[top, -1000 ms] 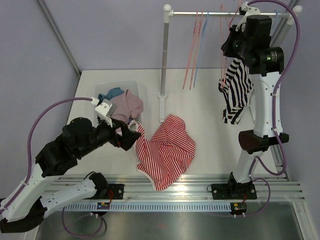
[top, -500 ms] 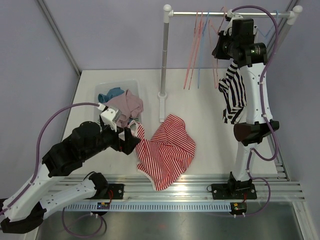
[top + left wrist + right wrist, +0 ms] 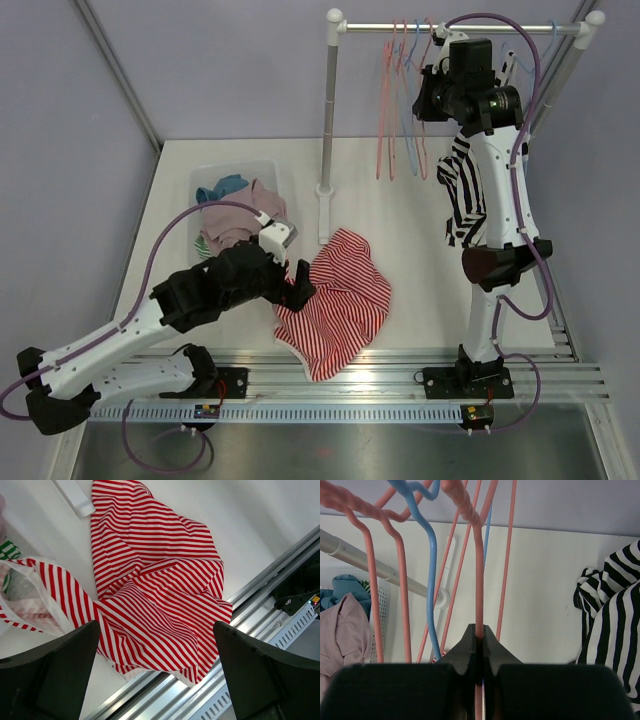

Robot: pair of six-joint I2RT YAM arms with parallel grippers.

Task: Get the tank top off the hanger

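Left gripper (image 3: 298,284): fingers wide apart and holding nothing, hovering over the red striped garment (image 3: 335,300) near the front edge of the tabletop (image 3: 425,300).
Red striped garment: lies crumpled at the front middle, with its hem at the front edge and one strap trailing toward the bin (image 3: 262,168).
Risk, near: if the left arm drops or sweeps, it could catch this cloth and pull it over the front edge.
Bin: sits at the back-left of the tabletop, with other clothes inside.
Tank top (image 3: 465,195): black-and-white striped, hanging in the air near the right edge, below the right gripper and against that arm.
Right gripper (image 3: 479,635): fingers pinched together on the wire of a pink hanger (image 3: 479,580) under the rail (image 3: 460,28).
Unclear: I cannot tell whether the pinched wire belongs to the hanger carrying the tank top.
Risk, far: the thin wire could slip or twist in the pinch. A pull could drag the neighbouring blue hanger (image 3: 431,580) and the other pink hangers along. The straps could stay hooked so the whole hanger lifts, or the cloth could snag on the arm's cable.
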